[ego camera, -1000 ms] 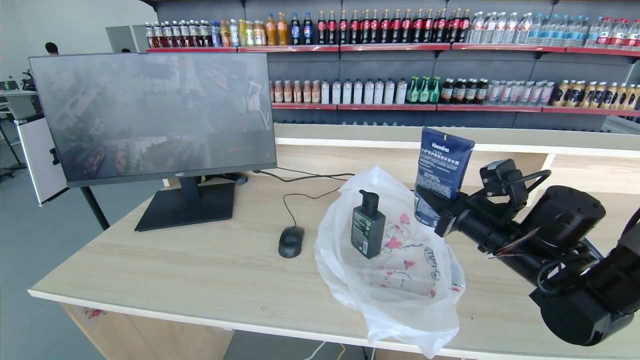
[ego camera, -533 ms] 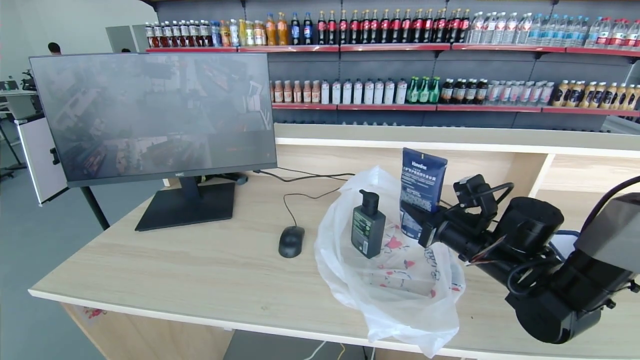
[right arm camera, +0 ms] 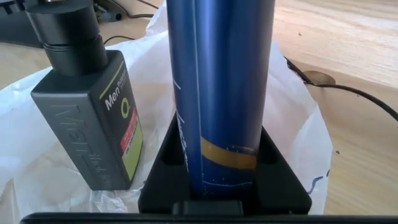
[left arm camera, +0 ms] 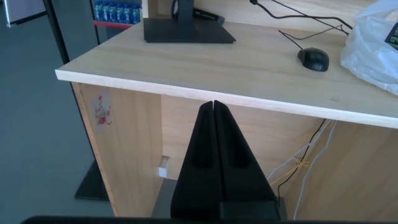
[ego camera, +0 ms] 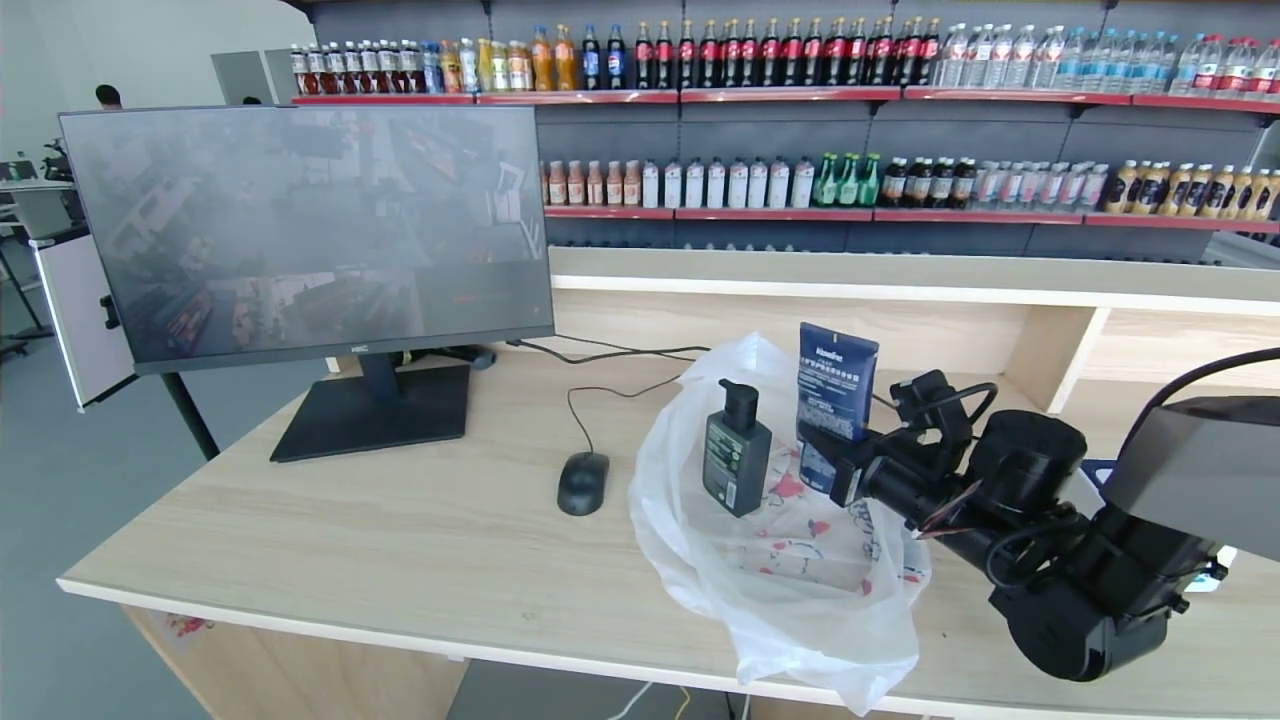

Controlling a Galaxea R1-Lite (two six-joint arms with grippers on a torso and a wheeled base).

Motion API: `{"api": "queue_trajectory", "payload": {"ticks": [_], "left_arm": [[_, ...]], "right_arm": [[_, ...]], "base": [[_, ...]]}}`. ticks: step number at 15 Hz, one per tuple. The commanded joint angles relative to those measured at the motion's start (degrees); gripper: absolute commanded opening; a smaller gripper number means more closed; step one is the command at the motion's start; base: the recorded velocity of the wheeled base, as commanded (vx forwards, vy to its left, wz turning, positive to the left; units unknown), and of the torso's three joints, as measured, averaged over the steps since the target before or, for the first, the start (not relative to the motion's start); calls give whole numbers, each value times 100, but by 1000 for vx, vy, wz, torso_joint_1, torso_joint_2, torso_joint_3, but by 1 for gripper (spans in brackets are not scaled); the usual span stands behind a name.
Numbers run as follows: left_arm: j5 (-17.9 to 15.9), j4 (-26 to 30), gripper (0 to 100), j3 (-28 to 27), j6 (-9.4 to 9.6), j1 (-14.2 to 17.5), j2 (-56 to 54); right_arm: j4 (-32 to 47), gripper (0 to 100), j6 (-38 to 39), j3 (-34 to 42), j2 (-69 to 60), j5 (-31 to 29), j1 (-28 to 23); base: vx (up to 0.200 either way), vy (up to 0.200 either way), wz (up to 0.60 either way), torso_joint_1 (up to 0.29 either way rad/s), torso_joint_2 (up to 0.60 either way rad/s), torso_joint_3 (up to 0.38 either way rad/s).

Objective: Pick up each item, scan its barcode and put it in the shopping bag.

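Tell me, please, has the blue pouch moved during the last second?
Yes. The blue pouch, shut in the right gripper, has come down and toward the robot's left, ending closer to the dark pump bottle, which stayed put.

Out front, the right arm (ego camera: 1045,525) is extended, right tool (ego camera: 832,462) clamped on the upright blue pouch (ego camera: 838,378); left tool (left arm camera: 214,107) hangs low, fingers pressed together.

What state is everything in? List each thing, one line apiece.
blue pouch, upright, held over the shopping bag
pump bottle, upright in the shopping bag
shopping bag, open, lying on the counter
right tool, shut on the blue pouch
left tool, shut, empty
monitor, upright, screen showing a faint greyish image
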Motion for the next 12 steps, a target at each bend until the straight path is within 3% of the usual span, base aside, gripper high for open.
{"api": "queue_trajectory", "payload": {"ticks": [1,12], "left_arm": [[0,-1,0,2,-2,2,0],[0,-1,0,-6,-11,2,0]], "right_arm": [[-1,0,-4,8,63,-1,-5],[-1,0,-4,211,274,-1,-14]], "base": [[0,0,0,0,0,0],[0,0,0,0,0,0]]}}
